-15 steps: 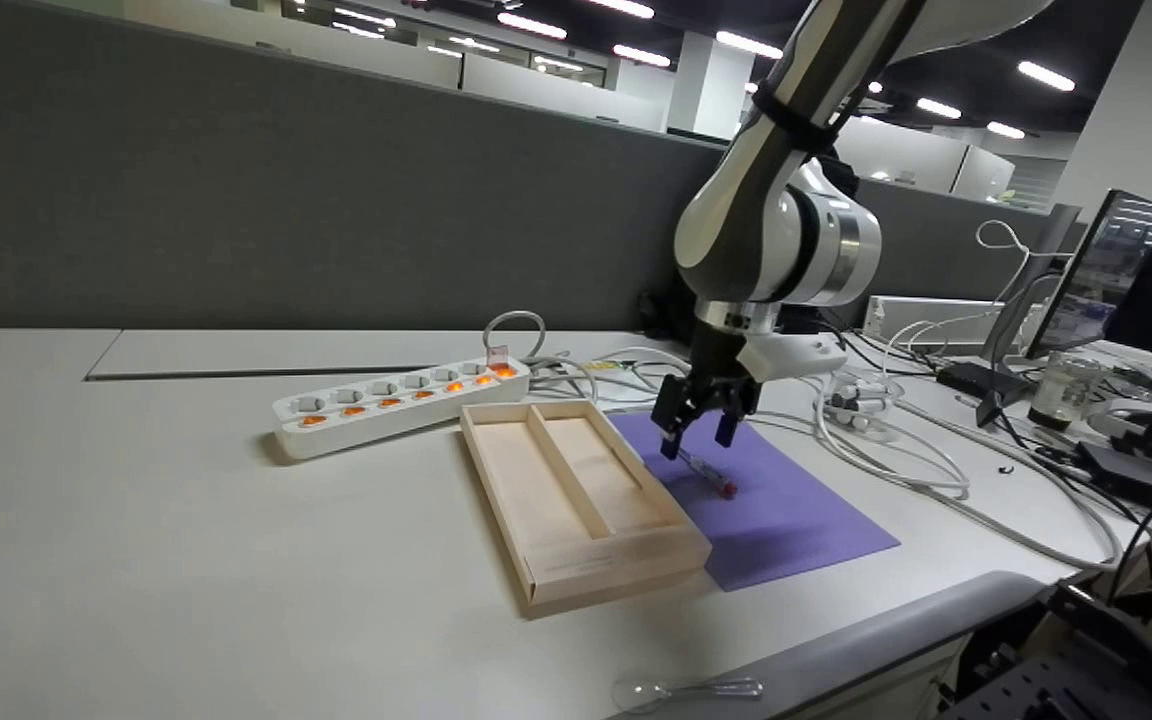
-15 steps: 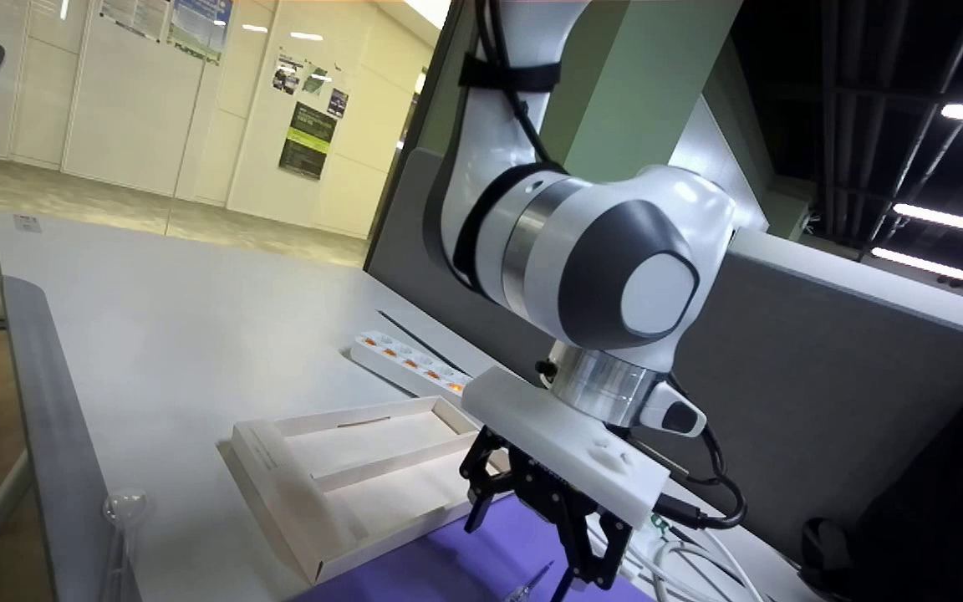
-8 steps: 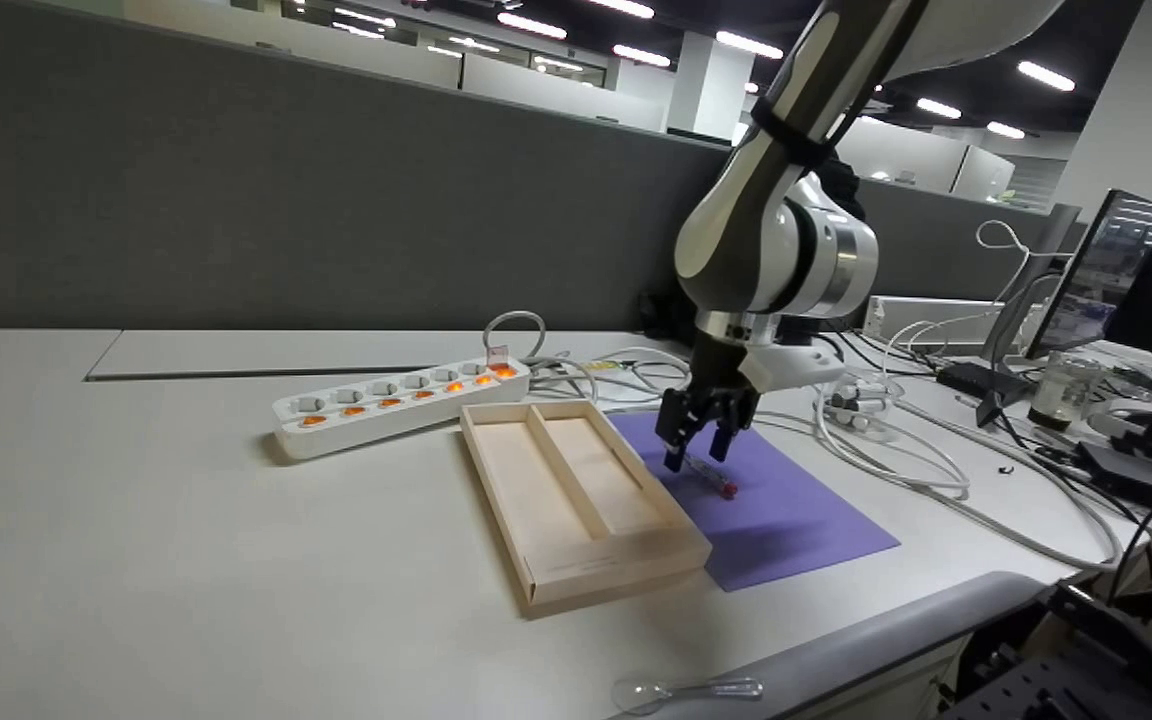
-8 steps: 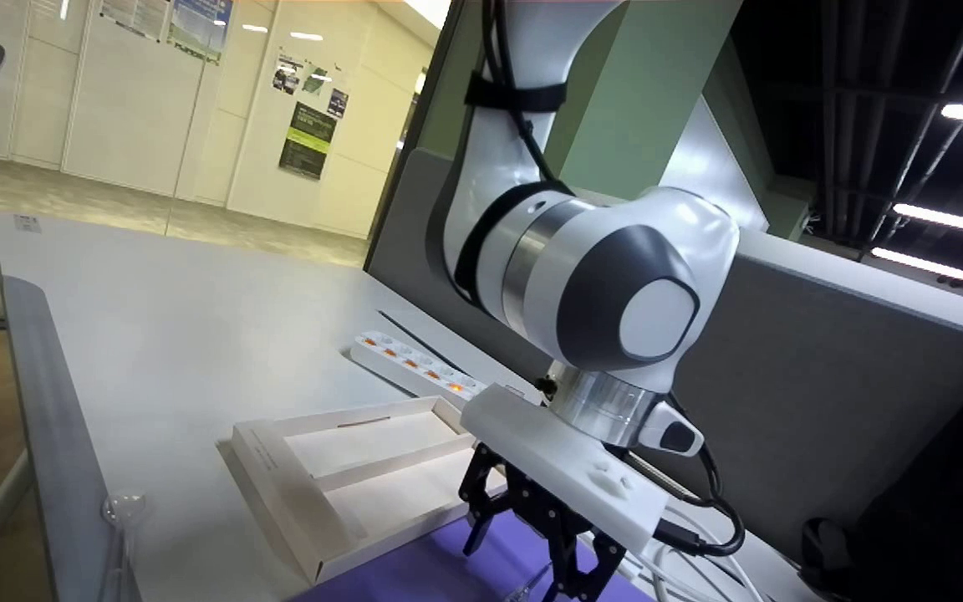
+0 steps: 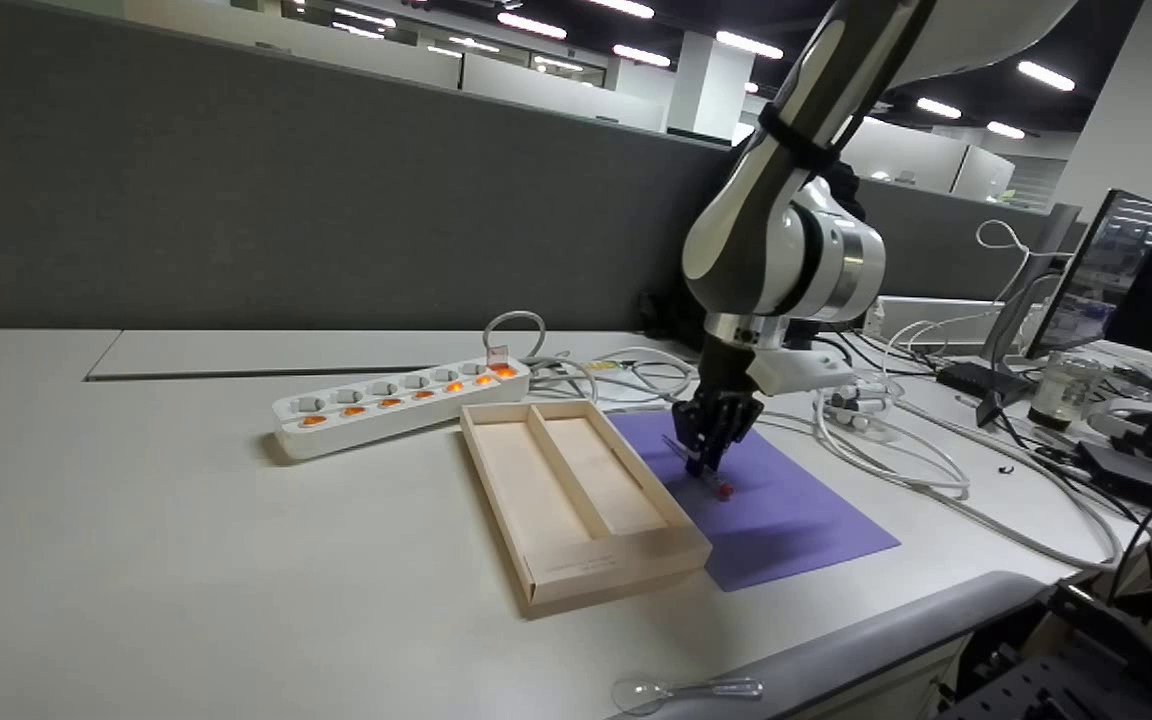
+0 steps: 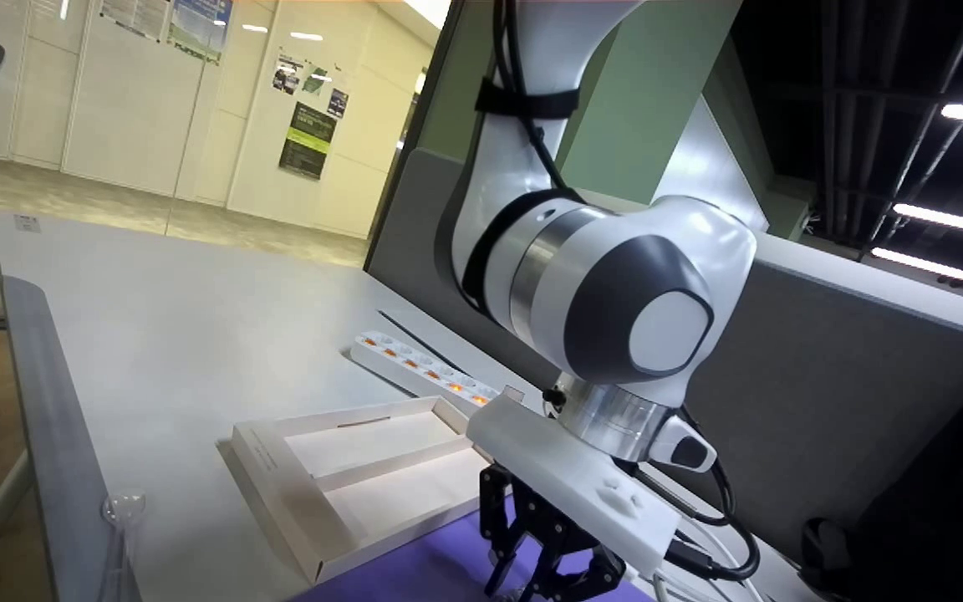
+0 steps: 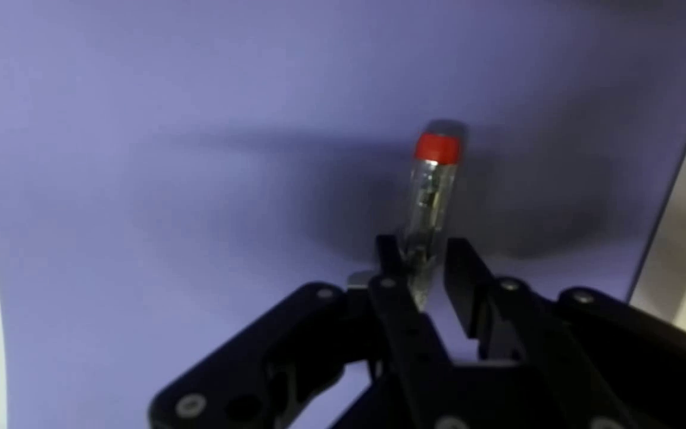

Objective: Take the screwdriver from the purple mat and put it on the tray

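Observation:
The screwdriver [image 7: 435, 179] lies on the purple mat [image 5: 786, 520], its clear handle ending in a red cap. Its thin shaft shows past the fingers in an exterior view. My gripper [image 7: 420, 247] is low over the mat, with the handle between its narrowed jaws. In the wrist view the left fingertip is against or over the handle's edge, while a slim gap shows beside the right one. In an exterior view the gripper [image 5: 702, 466] hides the middle of the tool. The light-wood tray [image 5: 616, 562], with two long compartments and nothing in them, stands directly beside the mat.
Behind the tray is a white power strip [image 5: 401, 405] with lit orange switches. White cables [image 5: 896, 480] run behind and beyond the mat. A clear plastic spoon [image 5: 686, 690] lies at the table's front edge. A grey partition [image 5: 336, 200] closes off the back.
The gripper has come down toward the mat, and its jaws have gone from wide apart to narrow around the screwdriver's handle. The tray and mat have stayed in place.

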Tool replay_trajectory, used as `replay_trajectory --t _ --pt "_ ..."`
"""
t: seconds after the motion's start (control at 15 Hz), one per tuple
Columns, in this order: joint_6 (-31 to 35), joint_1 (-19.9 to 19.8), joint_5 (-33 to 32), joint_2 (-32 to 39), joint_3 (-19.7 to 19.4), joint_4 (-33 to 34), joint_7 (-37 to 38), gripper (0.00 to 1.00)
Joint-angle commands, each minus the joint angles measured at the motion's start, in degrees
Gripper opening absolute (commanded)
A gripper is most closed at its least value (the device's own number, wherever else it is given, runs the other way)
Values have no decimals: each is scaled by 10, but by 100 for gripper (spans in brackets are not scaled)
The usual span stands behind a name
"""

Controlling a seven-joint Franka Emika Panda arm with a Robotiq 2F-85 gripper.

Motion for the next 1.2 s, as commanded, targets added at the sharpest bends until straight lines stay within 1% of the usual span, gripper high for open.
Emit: replay_trajectory --t 0.0,0.13,0.33,0.6,0.73,0.93,1.13 --pt "-27 -16 8 2 11 13 -20 0" --pt "-39 -16 9 -5 16 13 -29 4" --pt "-64 -10 11 -33 35 6 -46 4" --pt "-113 7 27 -80 78 -1 -81 4" --pt "-132 26 38 -97 93 -1 -94 4" --pt "-142 59 70 -104 110 -1 -92 4" --pt "-153 92 93 -99 116 -1 -77 4"
